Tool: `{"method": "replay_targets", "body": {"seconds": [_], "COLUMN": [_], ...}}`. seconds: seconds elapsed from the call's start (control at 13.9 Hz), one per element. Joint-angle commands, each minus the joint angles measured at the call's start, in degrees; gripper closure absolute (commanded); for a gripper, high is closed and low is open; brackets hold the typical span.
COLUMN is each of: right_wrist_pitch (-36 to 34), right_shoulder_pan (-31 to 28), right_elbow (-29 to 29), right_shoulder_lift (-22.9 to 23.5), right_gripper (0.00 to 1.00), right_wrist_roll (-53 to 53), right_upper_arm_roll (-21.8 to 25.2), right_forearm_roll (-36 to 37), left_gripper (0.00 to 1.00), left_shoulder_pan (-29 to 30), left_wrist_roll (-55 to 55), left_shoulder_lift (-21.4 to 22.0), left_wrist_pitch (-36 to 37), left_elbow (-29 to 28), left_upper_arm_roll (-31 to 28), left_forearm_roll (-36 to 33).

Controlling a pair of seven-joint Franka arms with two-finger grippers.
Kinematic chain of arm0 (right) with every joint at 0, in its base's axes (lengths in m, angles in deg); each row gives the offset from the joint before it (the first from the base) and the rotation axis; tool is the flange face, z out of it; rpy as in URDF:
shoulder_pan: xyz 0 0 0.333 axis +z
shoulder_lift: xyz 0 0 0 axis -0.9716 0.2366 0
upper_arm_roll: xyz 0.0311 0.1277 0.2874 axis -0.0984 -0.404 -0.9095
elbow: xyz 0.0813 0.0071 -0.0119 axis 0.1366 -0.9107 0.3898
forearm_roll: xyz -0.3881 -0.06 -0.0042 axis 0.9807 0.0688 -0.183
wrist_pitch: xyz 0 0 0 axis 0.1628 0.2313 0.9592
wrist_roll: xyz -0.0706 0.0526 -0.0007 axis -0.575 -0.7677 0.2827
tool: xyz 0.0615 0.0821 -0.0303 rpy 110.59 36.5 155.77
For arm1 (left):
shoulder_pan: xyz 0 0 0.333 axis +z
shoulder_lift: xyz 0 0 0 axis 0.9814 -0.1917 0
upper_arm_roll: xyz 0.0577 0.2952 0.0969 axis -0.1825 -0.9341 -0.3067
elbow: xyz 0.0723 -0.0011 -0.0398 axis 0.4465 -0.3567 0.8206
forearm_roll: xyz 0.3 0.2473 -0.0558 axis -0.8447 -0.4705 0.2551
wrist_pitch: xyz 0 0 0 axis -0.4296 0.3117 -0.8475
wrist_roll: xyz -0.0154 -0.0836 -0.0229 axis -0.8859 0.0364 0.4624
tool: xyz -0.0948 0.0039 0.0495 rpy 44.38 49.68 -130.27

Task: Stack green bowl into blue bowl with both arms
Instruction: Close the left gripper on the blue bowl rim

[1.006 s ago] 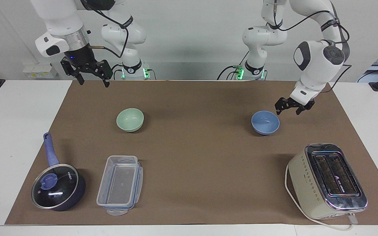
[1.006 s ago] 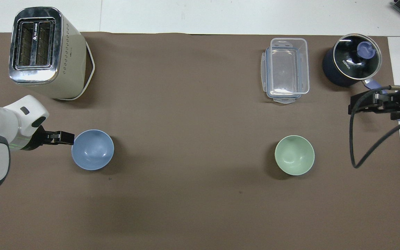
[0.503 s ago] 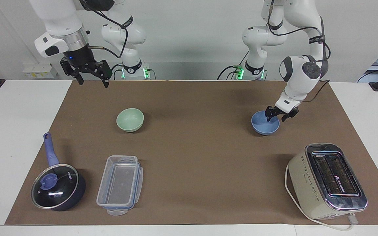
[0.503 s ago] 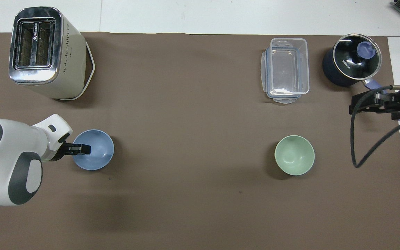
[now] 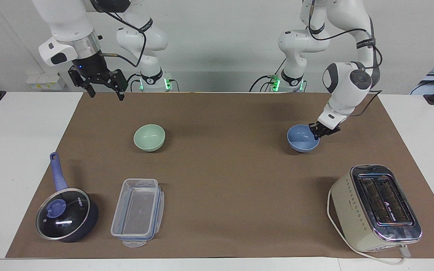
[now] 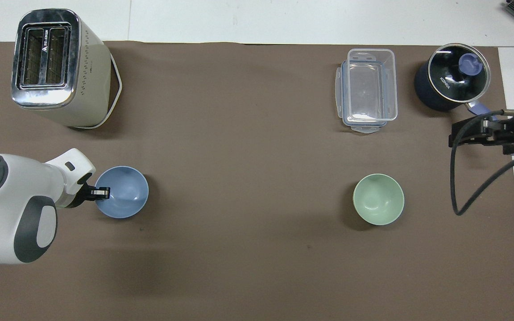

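The left gripper (image 5: 318,132) has come down from beside the blue bowl (image 5: 302,139) and its fingers have now pinched shut on the rim at the left arm's end of the table; the bowl itself looks nudged a touch toward the middle and tipped slightly. The green bowl (image 5: 149,137) hasn't budged, sitting on the brown mat (image 5: 224,180) toward the right arm's end, about level with the blue one and well apart from it. The right gripper (image 5: 102,88) hangs high over the mat's edge at the right arm's end, fingers spread wide, holding nothing, waiting.

So we're at the grasp on the blue bowl, I'd say: grip made, lift not yet begun. Next move, by my reckoning, is to raise that bowl cleanly and bring it toward the centre, while the right arm drops onto the green bowl's rim. A one-sided rim pinch could let the bowl swing, so a slow lift seems wise.
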Motion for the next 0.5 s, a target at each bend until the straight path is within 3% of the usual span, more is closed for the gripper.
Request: {"method": "replay_targets", "body": {"seconds": [0.0, 0.14, 0.43], "right_wrist_pitch": [-0.4, -0.4, -0.4], "right_shoulder_pan": [-1.3, -2.0, -2.3], "right_elbow": [-0.7, -0.8, -2.1], "right_shoulder_lift": [-0.6, -0.6, -1.3], "right_gripper": [0.0, 0.0, 0.0], "right_wrist_roll": [-0.3, -0.3, -0.3], "right_upper_arm_roll": [-0.3, -0.3, -0.2], "right_forearm_roll": [0.1, 0.1, 0.1], "left_gripper": [1.0, 1.0, 1.0], "left_shoulder_pan": [-0.6, -0.9, -8.1], "left_wrist_roll": [-0.1, -1.8, -12.0], "left_shoulder_lift": [1.6, 1.6, 1.7], "left_wrist_pitch": [8.4, 13.3, 12.3], "left_elbow": [6.2, 10.1, 10.3], "left_upper_arm_roll": [-0.4, -0.2, 0.9], "left_forearm_roll": [0.8, 0.7, 1.3]}}
